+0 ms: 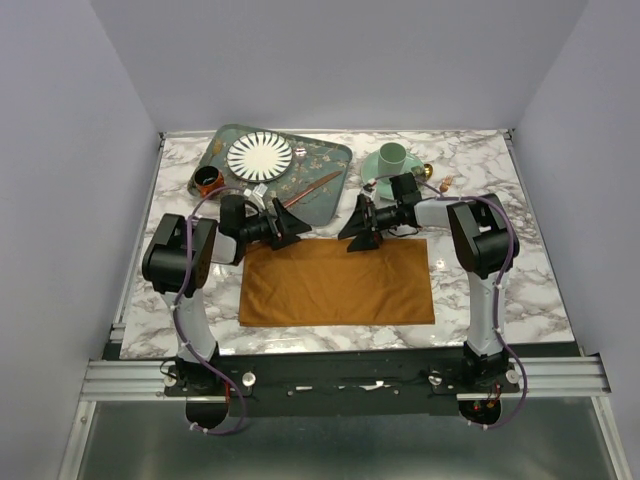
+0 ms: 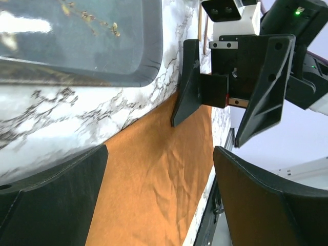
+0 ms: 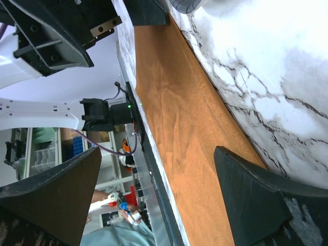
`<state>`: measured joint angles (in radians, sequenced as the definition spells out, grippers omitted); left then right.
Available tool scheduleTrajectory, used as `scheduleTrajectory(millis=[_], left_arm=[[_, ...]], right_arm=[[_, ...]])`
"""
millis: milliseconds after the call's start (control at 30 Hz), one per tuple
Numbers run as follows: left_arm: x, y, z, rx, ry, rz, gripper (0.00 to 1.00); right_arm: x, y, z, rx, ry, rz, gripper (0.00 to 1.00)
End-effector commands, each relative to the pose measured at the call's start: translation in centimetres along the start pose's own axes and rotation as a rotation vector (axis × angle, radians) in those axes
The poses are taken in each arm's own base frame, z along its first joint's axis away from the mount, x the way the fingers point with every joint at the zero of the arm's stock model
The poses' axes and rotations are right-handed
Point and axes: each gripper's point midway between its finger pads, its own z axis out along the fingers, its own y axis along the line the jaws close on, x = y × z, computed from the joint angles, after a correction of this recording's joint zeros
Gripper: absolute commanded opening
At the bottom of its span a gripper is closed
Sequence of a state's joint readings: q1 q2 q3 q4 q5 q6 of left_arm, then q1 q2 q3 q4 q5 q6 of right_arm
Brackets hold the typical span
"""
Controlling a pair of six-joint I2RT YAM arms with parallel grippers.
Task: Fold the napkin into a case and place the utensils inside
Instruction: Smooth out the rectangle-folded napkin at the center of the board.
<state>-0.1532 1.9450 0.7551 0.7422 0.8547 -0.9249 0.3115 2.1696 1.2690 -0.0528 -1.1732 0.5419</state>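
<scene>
The rust-orange napkin (image 1: 337, 282) lies flat as a wide rectangle at the middle of the counter's near edge. Over its far edge, the left gripper (image 1: 292, 230) and right gripper (image 1: 358, 232) face each other, fingers apart and holding nothing. A copper knife-like utensil (image 1: 312, 187) rests on the green tray (image 1: 330, 190) at the far-left corner. A spoon (image 1: 426, 172) and fork (image 1: 446, 182) lie by the mint cup (image 1: 391, 157) near the far edge.

Soft, even light falls from overhead, leaving only faint shadows on the marble table (image 1: 520, 270). White glare streaks the tray (image 2: 92, 51) at upper left of the left wrist view, and both wrist views blur their near fingers (image 3: 256, 200).
</scene>
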Motion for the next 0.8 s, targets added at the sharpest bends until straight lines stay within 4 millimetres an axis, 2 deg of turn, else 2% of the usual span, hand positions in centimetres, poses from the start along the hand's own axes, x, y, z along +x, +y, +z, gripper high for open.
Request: scheduleTrajectory(millis=[0,133,300,533,567,633,767], left_arm=[[1.4,2.5,-2.2,-0.026,0.012,-0.027,0.99],[0.9,3.6,-3.9,-0.032,-0.007,-0.041,0.99],[-0.8,5.2,-6.5,-0.067,-0.069,-0.056,0.99],[-2.4,6.4,-8.9,-0.085,-0.123,-0.068,0.99],[-2.4,6.2,-9.0,-0.077,-0.119,-0.067,0.99],[-2.5,4.7,-9.2,-0.032,-0.109,-0.026,0.99],[-2.5,1.7,-9.2,0.017,-0.098,0.054,0.99]], right_arm=[[1.3,-3.3,-0.3,0.038,0.002,0.081,1.0],[1.3,-3.6,-0.7,0.039,-0.004,0.084,1.0],[1.1,-3.4,-0.9,0.034,-0.009,0.078,1.0],[0.8,-3.4,-1.4,0.032,-0.016,0.075,1.0],[0.8,-3.4,-1.4,0.032,-0.016,0.072,1.0],[0.9,-3.0,-1.5,0.027,-0.014,0.063,1.0],[0.5,0.4,-1.8,-0.009,-0.016,0.002,1.0]])
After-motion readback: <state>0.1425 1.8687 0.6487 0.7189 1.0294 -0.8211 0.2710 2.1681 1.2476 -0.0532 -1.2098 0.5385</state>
